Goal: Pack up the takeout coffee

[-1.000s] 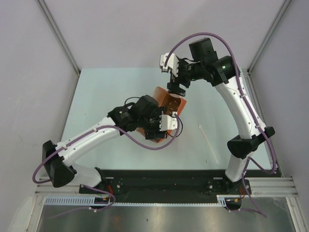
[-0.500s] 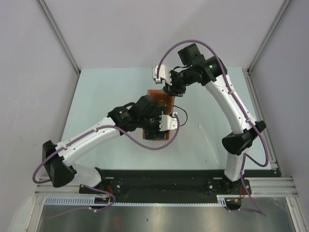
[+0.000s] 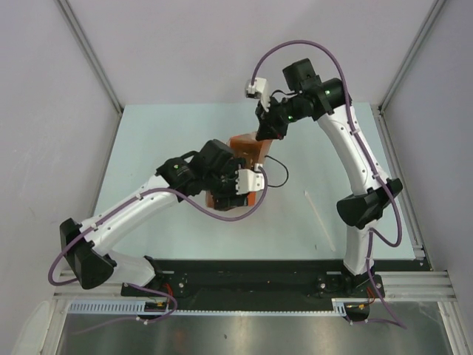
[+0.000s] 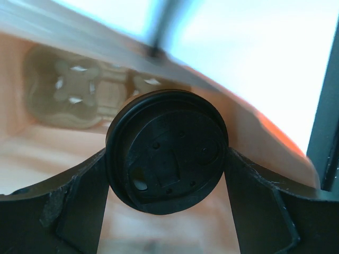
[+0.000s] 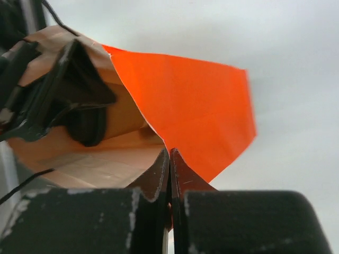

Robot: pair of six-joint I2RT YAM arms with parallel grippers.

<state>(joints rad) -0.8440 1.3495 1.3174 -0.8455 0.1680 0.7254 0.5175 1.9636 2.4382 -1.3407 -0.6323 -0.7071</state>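
Note:
The takeout coffee shows in the left wrist view as a round black lid point(image 4: 167, 151) with a sip hole. My left gripper point(image 4: 167, 159) is shut on it, one dark finger against each side, and it sits inside the orange bag point(image 3: 247, 144), whose tan inner walls point(image 4: 32, 153) surround it. From above, the left wrist covers the cup. My right gripper point(image 5: 170, 154) is shut on the bag's rim point(image 5: 159, 135), pinching the paper edge between its jaws. In the top view the right gripper point(image 3: 264, 132) sits at the bag's far edge.
A pale moulded pulp shape point(image 4: 69, 87) lies deep in the bag beyond the lid. A black cord handle point(image 3: 277, 166) loops out to the bag's right over the pale table point(image 3: 148, 140). Grey walls enclose the table on three sides.
My right gripper came down to the bag's far rim and closed on it. The bag shifted slightly toward the back. The left gripper kept its hold on the coffee inside the bag.

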